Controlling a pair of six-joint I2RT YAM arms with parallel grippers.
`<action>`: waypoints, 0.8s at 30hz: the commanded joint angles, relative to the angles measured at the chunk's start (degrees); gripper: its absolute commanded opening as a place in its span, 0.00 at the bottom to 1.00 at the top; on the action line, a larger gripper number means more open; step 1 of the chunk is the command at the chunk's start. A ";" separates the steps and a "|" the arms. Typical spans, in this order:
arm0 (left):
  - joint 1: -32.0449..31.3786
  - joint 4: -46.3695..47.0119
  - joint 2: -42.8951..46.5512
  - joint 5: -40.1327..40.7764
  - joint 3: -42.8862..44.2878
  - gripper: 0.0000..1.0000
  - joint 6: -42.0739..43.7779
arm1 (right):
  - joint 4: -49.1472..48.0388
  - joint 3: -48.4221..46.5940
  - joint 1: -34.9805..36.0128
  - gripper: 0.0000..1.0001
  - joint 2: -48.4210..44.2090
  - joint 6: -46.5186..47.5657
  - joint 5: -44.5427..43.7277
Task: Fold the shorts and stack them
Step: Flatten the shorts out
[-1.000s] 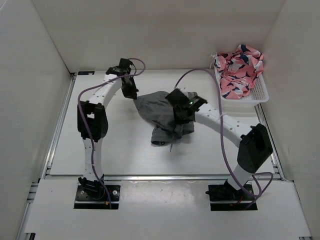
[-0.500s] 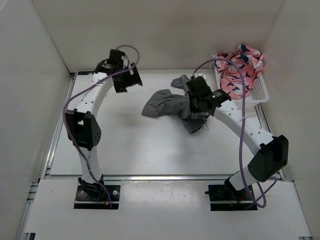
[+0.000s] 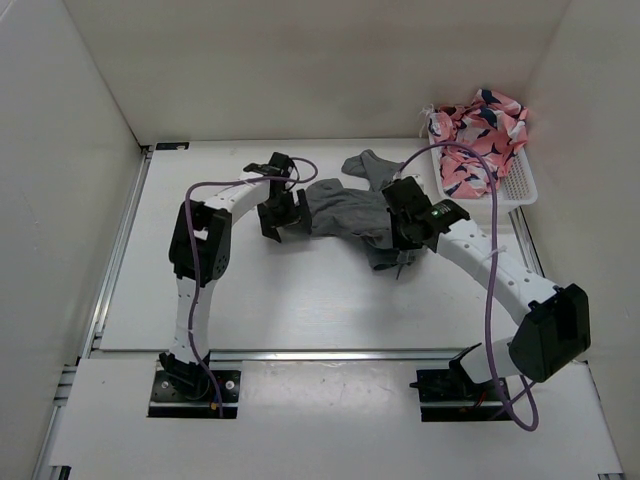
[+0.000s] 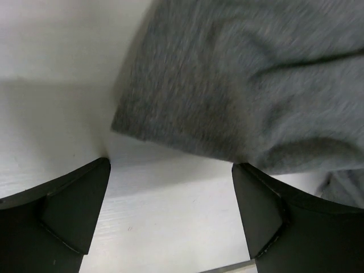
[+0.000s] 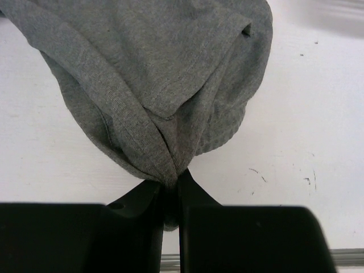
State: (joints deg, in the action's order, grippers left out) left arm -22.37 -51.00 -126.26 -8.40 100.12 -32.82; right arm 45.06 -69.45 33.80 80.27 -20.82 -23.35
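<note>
The grey shorts (image 3: 340, 208) lie crumpled across the middle back of the table, one part reaching toward the back (image 3: 365, 162). My right gripper (image 3: 402, 228) is shut on a bunched fold of the shorts (image 5: 159, 68); in the right wrist view the cloth is pinched at my right gripper (image 5: 170, 185) and is held up well above the table there. My left gripper (image 3: 283, 214) stands open at the left edge of the shorts. In the left wrist view the shorts' hem (image 4: 227, 85) lies just ahead of its wide-apart fingers (image 4: 74, 210), with bare table between them.
A white basket (image 3: 518, 187) at the back right holds a pink patterned cloth (image 3: 480, 135). White walls close in the left, back and right. The table (image 3: 250, 290) has a metal rail along its near edge.
My left gripper opened, moved slightly right and toward the front, and came down at the shorts' left edge. My right gripper carried its fold of the shorts rightward, stretching the cloth out.
</note>
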 commanded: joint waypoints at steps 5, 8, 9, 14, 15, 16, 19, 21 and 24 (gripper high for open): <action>0.05 2.22 -4.43 2.08 9.47 0.93 -3.13 | 0.21 1.16 -0.49 0.00 -3.54 -0.28 0.41; 0.05 2.22 -8.03 0.42 13.60 0.66 -3.66 | 0.21 1.69 -0.49 0.00 -3.54 -0.28 0.94; 0.05 2.22 -9.43 -1.51 14.75 0.47 -3.66 | 0.21 1.69 -1.01 0.00 -3.54 0.25 0.94; 1.36 -2.77 -7.17 1.97 24.67 0.10 -3.13 | -1.37 -1.55 -4.09 0.00 -0.91 3.85 0.94; 2.41 -4.09 -5.86 1.99 26.17 0.10 -3.13 | -1.90 -5.13 -5.14 0.00 0.14 4.73 0.94; 4.77 -4.71 -2.54 2.68 28.53 0.10 -3.13 | -2.43 -7.60 -7.24 0.00 2.67 6.91 0.94; 8.82 -4.72 5.37 2.16 32.06 0.10 -3.13 | -3.66 -22.66 -8.66 0.00 9.61 13.40 0.42; 12.60 -5.86 8.82 1.64 37.15 0.10 -2.52 | 0.72 -33.85 -8.67 0.00 15.23 15.01 -1.34; 17.96 -8.66 14.62 -0.12 43.30 0.10 -1.90 | 3.10 -51.98 -8.67 0.00 18.51 18.09 0.57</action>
State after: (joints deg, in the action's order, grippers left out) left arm -10.15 -57.12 -124.88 -8.64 136.00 -35.79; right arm 47.57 -108.92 24.93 99.81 -8.95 -22.48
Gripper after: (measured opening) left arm 0.140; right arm 0.115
